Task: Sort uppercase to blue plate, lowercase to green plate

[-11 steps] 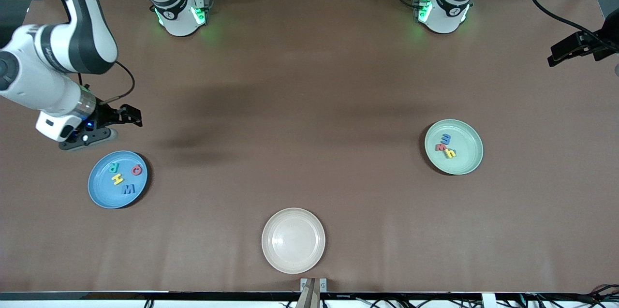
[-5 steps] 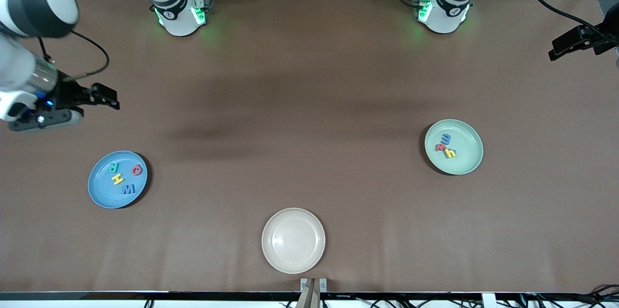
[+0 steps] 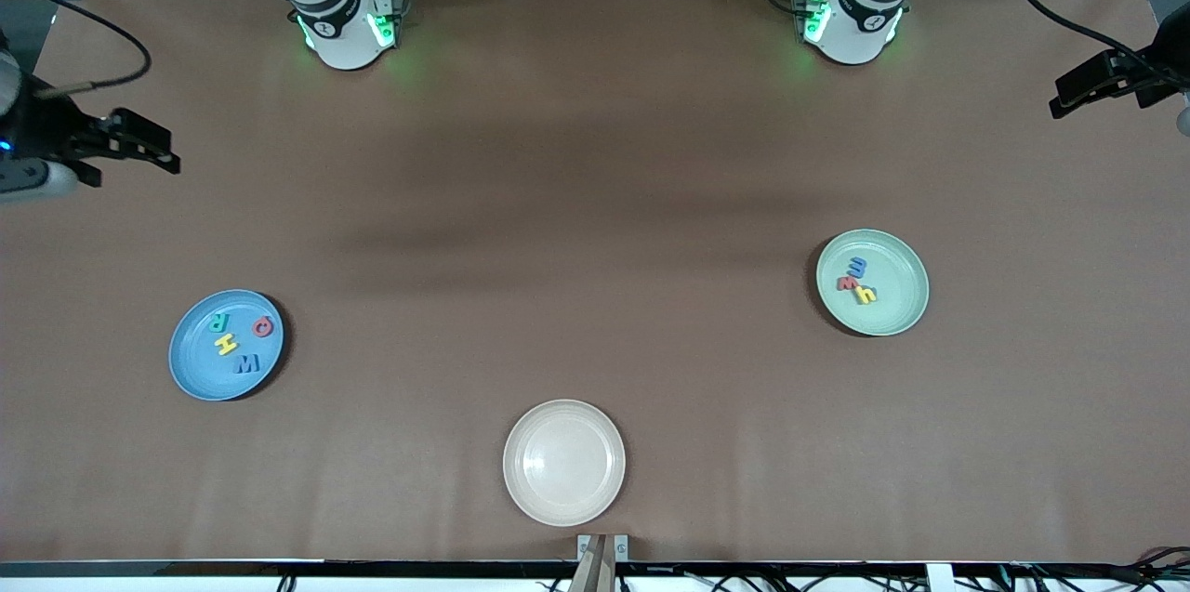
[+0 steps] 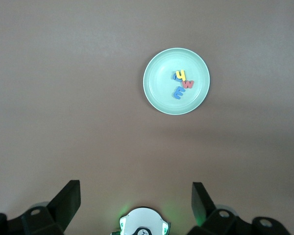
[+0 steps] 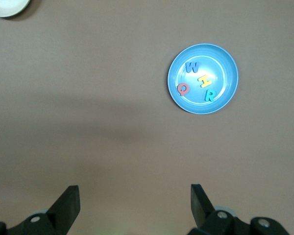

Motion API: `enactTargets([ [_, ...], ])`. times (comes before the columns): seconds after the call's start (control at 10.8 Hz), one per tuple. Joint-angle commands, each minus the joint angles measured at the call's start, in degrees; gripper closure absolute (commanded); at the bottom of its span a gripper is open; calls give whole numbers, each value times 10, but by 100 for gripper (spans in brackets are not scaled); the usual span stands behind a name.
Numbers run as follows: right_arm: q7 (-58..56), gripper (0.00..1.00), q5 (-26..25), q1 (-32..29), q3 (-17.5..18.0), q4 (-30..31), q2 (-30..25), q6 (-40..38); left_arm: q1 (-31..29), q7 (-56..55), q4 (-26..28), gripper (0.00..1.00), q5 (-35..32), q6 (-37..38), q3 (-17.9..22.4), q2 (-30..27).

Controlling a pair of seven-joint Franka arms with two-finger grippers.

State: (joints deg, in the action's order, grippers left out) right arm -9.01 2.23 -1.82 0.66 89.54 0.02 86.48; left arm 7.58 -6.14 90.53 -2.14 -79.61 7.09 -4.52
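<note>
Front view: brown counter (image 3: 595,202), blue plate (image 3: 191,369) in the lower left of the frame, holding four uppercase letters: green R (image 3: 216,323), yellow H (image 3: 226,344), red Q (image 3: 264,326), blue W (image 3: 245,365). Green plate (image 3: 897,309) in the right-middle of the frame with the lowercase letters bunched together: blue m (image 3: 859,268), red w (image 3: 848,282), yellow h (image 3: 866,295). Cream-white plate (image 3: 564,462) at bottom centre, nothing on it. Right end effector (image 3: 139,146) at the left edge of the frame, up in the air over the counter at the right arm's end, empty. Left end effector (image 3: 1083,90) at the right edge of the frame, over the counter at the left arm's end, empty too. Left wrist view: left end effector (image 4: 136,196) with fingers spread wide along the bottom of the frame, nothing between them; green plate (image 4: 157,93) upper centre-right of the frame, yellow h (image 4: 181,75), red w (image 4: 188,84), blue m (image 4: 178,92), plus a blue piece half under the h that I cannot read. Right wrist view: right end effector (image 5: 135,195) fingers wide apart at the bottom of the frame, holding nothing; blue plate (image 5: 225,93) upper right of the frame with W (image 5: 191,66), H (image 5: 204,81), Q (image 5: 183,88), R (image 5: 210,96); edge of the cream-white plate (image 5: 7,7) in the upper left corner.
</note>
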Motion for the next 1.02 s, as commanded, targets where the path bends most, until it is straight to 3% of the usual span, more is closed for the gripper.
enactTargets([
  [0.0, 13, 0, -2, -11, 3, -29, -14, -15, -2, 11, 11, 0, 8, -8, -1, -12],
  [0.28, 63, 0, -6, -11, 3, -49, -15, -44, -2, 11, 11, 0, 8, -8, -3, -14],
  [0.93, 60, 0, -11, -15, 3, -53, -15, -47, -2, 11, 11, 0, 8, -8, -7, -15],
])
